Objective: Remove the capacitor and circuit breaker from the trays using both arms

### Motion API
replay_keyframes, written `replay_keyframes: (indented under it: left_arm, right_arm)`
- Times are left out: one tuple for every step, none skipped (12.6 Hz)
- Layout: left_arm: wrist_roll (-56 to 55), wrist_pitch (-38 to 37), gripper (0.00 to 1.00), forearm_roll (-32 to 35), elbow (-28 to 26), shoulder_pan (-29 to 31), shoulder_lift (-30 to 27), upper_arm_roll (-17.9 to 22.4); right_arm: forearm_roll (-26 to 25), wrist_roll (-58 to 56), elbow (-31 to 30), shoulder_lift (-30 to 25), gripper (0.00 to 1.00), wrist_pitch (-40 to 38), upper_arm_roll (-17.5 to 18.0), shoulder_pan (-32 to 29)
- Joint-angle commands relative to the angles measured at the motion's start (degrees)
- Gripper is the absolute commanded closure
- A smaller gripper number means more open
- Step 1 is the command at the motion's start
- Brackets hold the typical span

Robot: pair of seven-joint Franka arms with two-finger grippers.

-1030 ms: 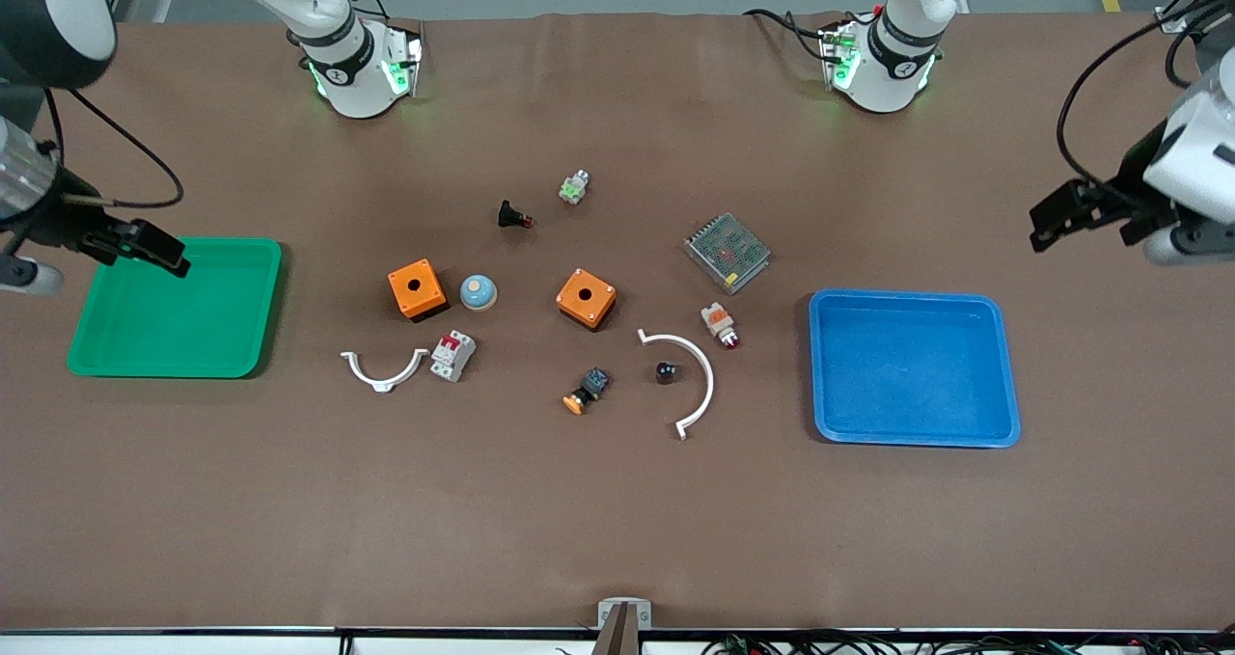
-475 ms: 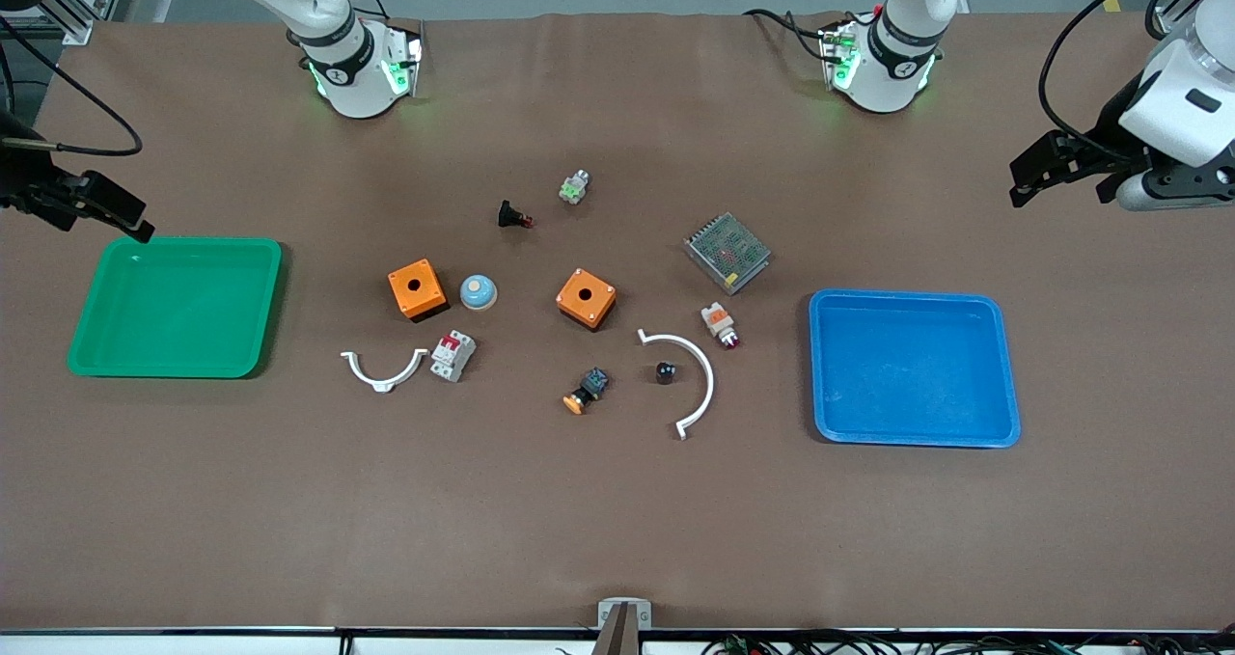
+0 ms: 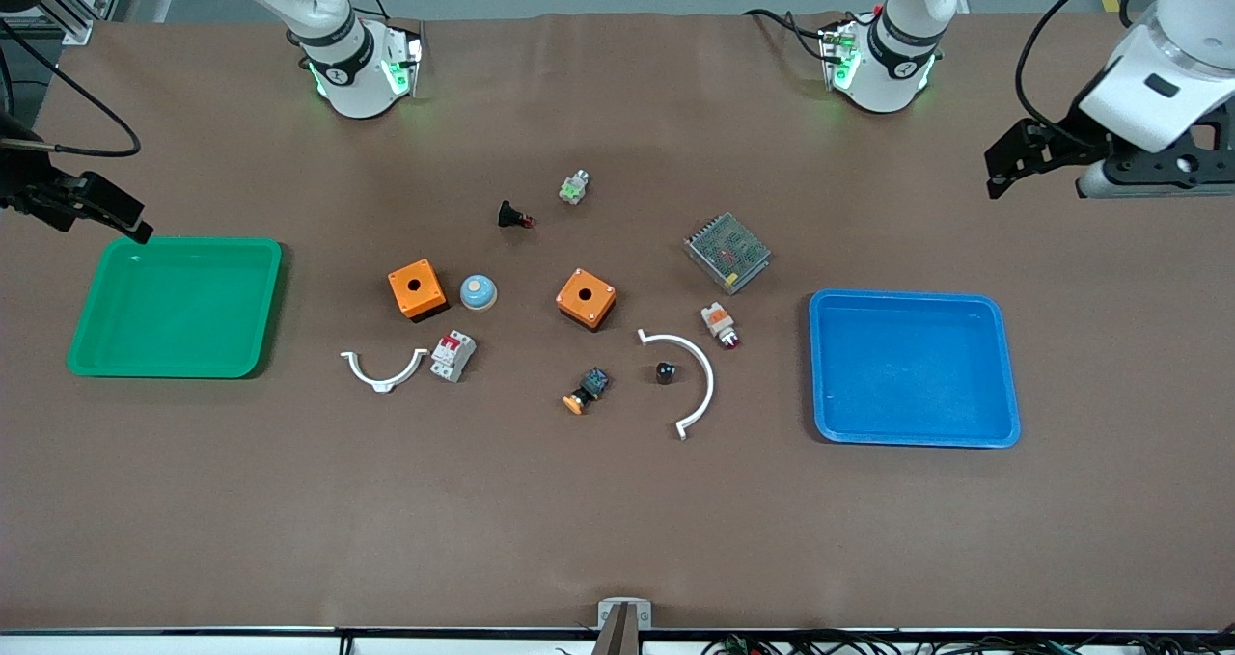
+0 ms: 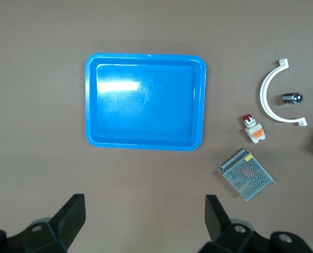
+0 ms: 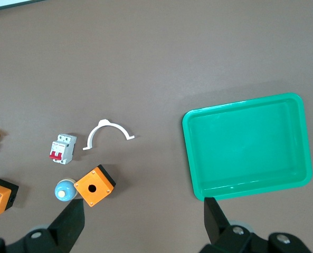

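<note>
The capacitor (image 3: 666, 372), a stubby black cylinder, lies inside the curve of a white bracket (image 3: 697, 382); it also shows in the left wrist view (image 4: 292, 98). The breaker (image 3: 452, 356), white-grey with red levers, lies beside an orange box (image 3: 417, 288); it also shows in the right wrist view (image 5: 62, 148). My left gripper (image 3: 1008, 165) is open and empty, high over bare table by the blue tray (image 3: 912, 366); its jaws stand wide apart (image 4: 144, 211). My right gripper (image 3: 118, 215) is open and empty (image 5: 144, 213), over the table by the green tray (image 3: 174, 308).
A second orange box (image 3: 586, 298), a blue dome (image 3: 478, 292), a mesh-topped metal unit (image 3: 727, 252), a white-and-orange lamp (image 3: 719, 324), an orange-button switch (image 3: 586, 391), a black red-tipped part (image 3: 514, 216), a small green part (image 3: 574, 187) and another white bracket (image 3: 384, 370) lie mid-table.
My left gripper has shifted toward the bases and the table's middle. My right gripper rose a little, then held still. The objects have not moved.
</note>
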Motion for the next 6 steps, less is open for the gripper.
replay_keyframes:
  left_arm:
    - [0.9,-1.1,0.00,1.1,1.2,1.1,-1.1,-0.2]
    - [1.1,-1.9,0.00,0.4,2.3,1.4,-0.6,0.1]
    - [1.1,-2.5,0.00,0.3,2.5,1.7,-0.4,0.2]
    - [1.1,-3.1,0.00,-0.1,2.5,1.7,-0.3,0.2]
    - [0.9,-4.2,0.00,-0.2,2.5,1.5,-0.2,0.2]
    - [0.9,-5.5,0.00,-0.6,2.5,1.5,-0.2,0.2]
  right_arm:
    - [-0.3,-0.7,1.4,0.5,0.00,-0.7,2.4,-3.8]
    - [-0.1,-2.0,1.5,0.5,0.00,-0.6,6.4,-7.9]
    - [-0.1,-2.6,1.6,0.5,0.00,-0.6,10.2,-11.8]
    - [-0.1,-2.7,1.6,0.4,0.00,-0.6,11.1,-12.7]
    - [-0.1,-2.7,1.6,0.3,0.00,-0.5,11.1,-12.7]
    - [-0.1,-2.8,1.6,0.3,0.00,-0.4,11.1,-12.6]
